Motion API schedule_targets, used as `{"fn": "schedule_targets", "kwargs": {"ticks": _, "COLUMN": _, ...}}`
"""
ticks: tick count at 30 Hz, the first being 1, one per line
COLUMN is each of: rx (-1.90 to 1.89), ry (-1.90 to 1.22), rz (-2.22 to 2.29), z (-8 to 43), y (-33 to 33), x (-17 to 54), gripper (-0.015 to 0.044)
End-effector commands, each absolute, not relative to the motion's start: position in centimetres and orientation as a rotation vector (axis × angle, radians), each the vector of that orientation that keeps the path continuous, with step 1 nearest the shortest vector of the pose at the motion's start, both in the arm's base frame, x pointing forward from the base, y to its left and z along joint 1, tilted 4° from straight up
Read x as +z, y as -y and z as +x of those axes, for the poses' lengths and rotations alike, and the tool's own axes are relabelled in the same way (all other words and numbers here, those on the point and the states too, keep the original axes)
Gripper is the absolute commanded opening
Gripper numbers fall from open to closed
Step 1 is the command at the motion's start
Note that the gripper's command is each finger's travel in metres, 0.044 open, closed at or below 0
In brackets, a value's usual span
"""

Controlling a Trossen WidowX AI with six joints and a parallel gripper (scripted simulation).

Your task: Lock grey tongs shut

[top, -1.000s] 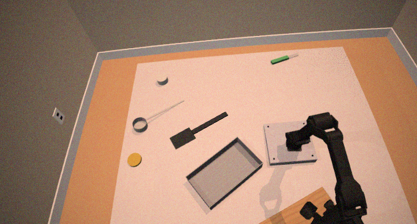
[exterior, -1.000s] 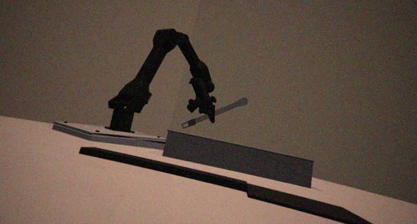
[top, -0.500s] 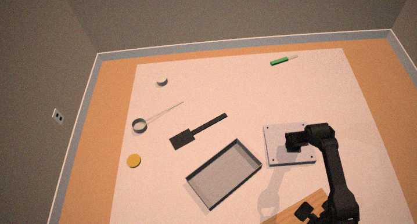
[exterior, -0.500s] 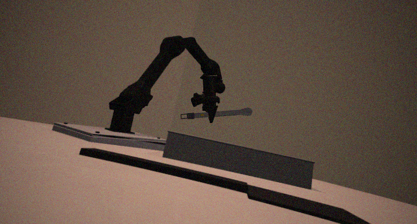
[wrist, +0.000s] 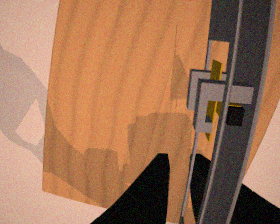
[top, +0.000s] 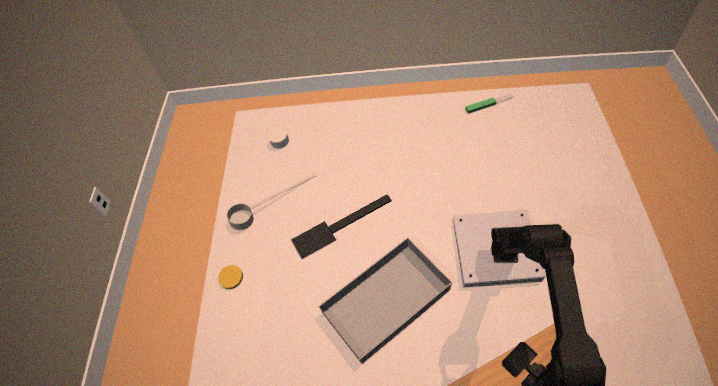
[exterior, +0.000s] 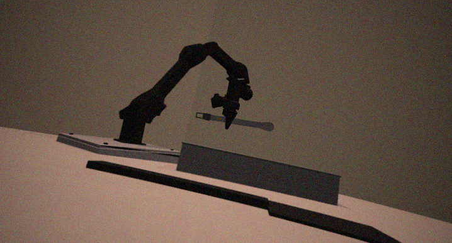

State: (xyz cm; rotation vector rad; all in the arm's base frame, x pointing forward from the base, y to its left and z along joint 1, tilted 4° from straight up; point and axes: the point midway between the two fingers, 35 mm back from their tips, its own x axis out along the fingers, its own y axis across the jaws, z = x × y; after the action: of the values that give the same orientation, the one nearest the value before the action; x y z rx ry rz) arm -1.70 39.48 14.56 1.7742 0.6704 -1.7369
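Observation:
My gripper (exterior: 227, 126) (wrist: 177, 163) is shut on the grey tongs (exterior: 249, 123) (wrist: 251, 50) and holds them in the air. In the exterior view the tongs lie roughly level, with the hinge loop toward the arm's base and the rounded tips on the far side, and their two arms look close together. The wrist view shows grey and yellow lock parts beside the dark tong arm. The wooden board (top: 487, 374) (wrist: 116, 75) is below in the wrist view. Whether the lock has caught cannot be told. Fingers and tongs do not show in the top view.
The roasting tin (top: 386, 298) (exterior: 259, 173) stands beside the board and has no tongs in it. A black spatula (top: 313, 240) (exterior: 177, 184) lies beyond it. A yellow disc (top: 230, 276), a small white cup (top: 279, 138) and a green-handled tool (top: 480, 105) are farther off.

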Motion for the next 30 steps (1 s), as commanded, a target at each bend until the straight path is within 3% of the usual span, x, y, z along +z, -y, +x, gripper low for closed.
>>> {"fn": "schedule_targets", "kwargs": {"ticks": 1, "rx": -1.748, "ry": -0.675, "rz": 1.759, "z": -1.9, "y": -39.5, "x": 14.7, "gripper": -0.015}}
{"fn": "schedule_targets", "kwargs": {"ticks": 30, "rx": -1.748, "ry": -0.675, "rz": 1.76, "z": -1.8, "y": -39.9, "x": 10.7, "gripper": -0.015}}
